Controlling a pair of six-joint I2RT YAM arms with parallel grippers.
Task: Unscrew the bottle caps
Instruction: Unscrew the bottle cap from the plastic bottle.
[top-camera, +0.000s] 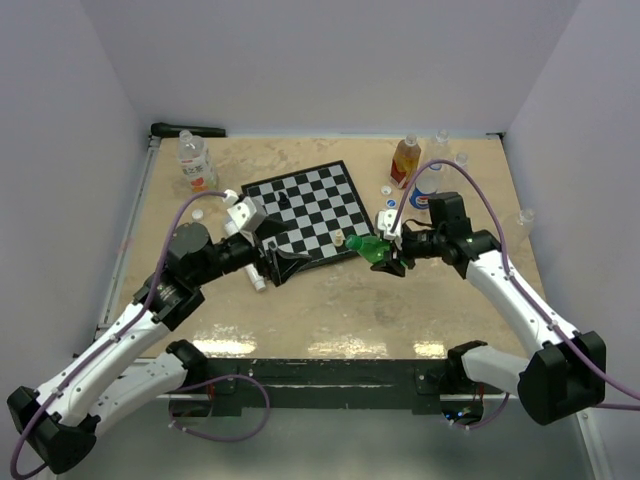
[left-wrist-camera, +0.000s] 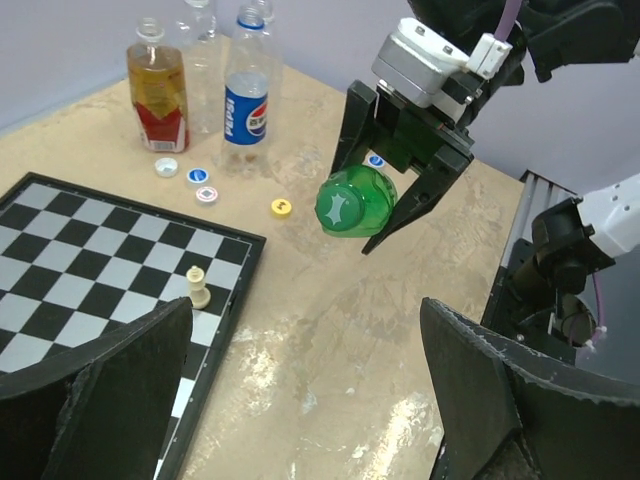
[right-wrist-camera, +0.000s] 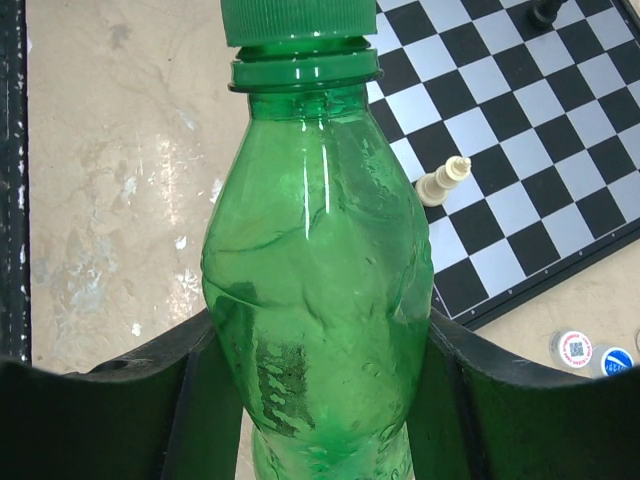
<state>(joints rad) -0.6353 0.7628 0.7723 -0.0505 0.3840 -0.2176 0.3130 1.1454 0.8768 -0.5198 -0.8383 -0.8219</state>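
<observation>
My right gripper (top-camera: 392, 257) is shut on the body of a green bottle (right-wrist-camera: 318, 300) and holds it tilted above the table beside the chessboard. Its green cap (right-wrist-camera: 296, 20) sits on the neck and points away from the right wrist, toward my left arm. In the left wrist view that cap (left-wrist-camera: 341, 208) faces the camera, with the black right fingers (left-wrist-camera: 350, 130) on either side of the bottle (left-wrist-camera: 372, 195). My left gripper (top-camera: 288, 263) stands wide open a short way left of the cap, with nothing between its fingers (left-wrist-camera: 110, 400).
A chessboard (top-camera: 310, 210) with a pale chess piece (left-wrist-camera: 200, 287) lies mid-table. An orange-labelled bottle (left-wrist-camera: 157, 95), a Pepsi bottle (left-wrist-camera: 245, 100) and a clear bottle (top-camera: 196, 160) stand at the back. Loose caps lie near them: white (left-wrist-camera: 166, 167), blue (left-wrist-camera: 198, 176), yellow (left-wrist-camera: 282, 207).
</observation>
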